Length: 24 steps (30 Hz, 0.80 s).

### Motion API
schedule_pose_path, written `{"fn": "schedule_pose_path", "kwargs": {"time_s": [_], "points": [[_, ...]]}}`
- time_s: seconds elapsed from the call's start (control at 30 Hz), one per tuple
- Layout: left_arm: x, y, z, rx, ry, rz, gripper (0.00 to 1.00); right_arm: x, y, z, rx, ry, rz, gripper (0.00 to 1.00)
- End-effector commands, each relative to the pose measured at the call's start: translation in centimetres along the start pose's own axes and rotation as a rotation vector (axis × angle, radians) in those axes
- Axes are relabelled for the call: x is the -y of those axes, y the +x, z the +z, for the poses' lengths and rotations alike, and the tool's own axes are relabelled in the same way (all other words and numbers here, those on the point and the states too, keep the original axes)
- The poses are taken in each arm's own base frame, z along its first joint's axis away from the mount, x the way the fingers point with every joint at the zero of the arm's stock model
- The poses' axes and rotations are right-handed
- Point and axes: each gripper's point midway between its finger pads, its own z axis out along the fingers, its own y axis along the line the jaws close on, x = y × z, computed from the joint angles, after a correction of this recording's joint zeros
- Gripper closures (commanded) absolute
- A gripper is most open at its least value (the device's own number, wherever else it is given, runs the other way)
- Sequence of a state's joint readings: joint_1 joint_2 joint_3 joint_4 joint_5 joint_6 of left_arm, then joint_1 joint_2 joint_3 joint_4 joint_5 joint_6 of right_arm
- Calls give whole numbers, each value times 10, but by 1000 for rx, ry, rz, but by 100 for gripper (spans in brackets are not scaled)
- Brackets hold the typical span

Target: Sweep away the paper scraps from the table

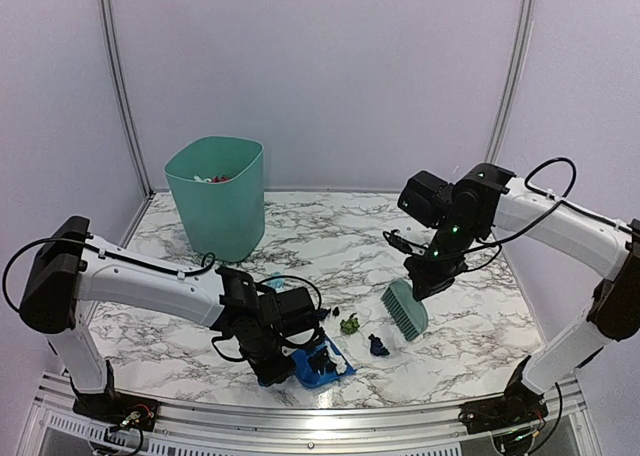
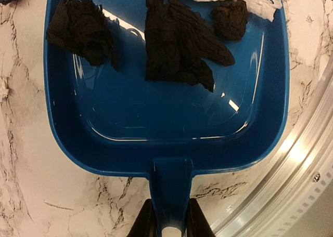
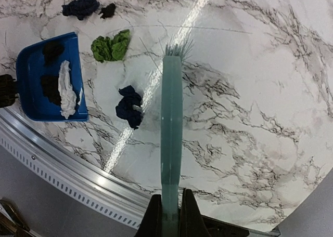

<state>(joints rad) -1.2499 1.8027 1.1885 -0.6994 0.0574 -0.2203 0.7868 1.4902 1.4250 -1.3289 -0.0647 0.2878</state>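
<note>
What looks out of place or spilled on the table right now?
Nothing is tipped or damaged. The dustpan lies flat with dark and white paper scraps inside. The only strays are loose on the table: a green wad and a dark blue wad between dustpan and brush, plus a few more dark ones, another green one and a light blue one beyond.

The bench [image 1: 480, 326] is a white marble-patterned top with grey-black veins, and a metal rail [image 1: 300, 416] runs along its near edge. A mint-green bin [image 1: 215, 198] stands upright towards the back left. Near the rail, left of centre, a blue dustpan [image 1: 322, 364] sits flat on the marble. Loose on the surface to its right lie a green paper scrap [image 1: 350, 324] and a dark blue scrap [image 1: 379, 346], near each other but apart. Farther from the rail lies another dark blue wad [image 3: 80, 6], with a small black bit [image 3: 108, 10] just beside it.
</note>
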Motion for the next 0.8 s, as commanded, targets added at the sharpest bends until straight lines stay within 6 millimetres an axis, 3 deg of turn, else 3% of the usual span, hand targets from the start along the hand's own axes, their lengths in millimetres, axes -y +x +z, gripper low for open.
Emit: {"fn": "schedule_pose_path", "kwargs": {"time_s": [0.0, 0.2, 0.43, 0.77], "points": [[0, 16, -2, -38, -9, -14, 100, 12, 14, 16, -51, 58, 47, 100], [-1, 19, -3, -36, -15, -20, 100, 0, 11, 37, -76, 0, 52, 100], [0, 10, -2, -29, -14, -7, 100, -44, 13, 54, -137, -106, -39, 100], [7, -9, 1, -15, -1, 20, 100, -86, -2, 40, -78, -293, -70, 100]]}}
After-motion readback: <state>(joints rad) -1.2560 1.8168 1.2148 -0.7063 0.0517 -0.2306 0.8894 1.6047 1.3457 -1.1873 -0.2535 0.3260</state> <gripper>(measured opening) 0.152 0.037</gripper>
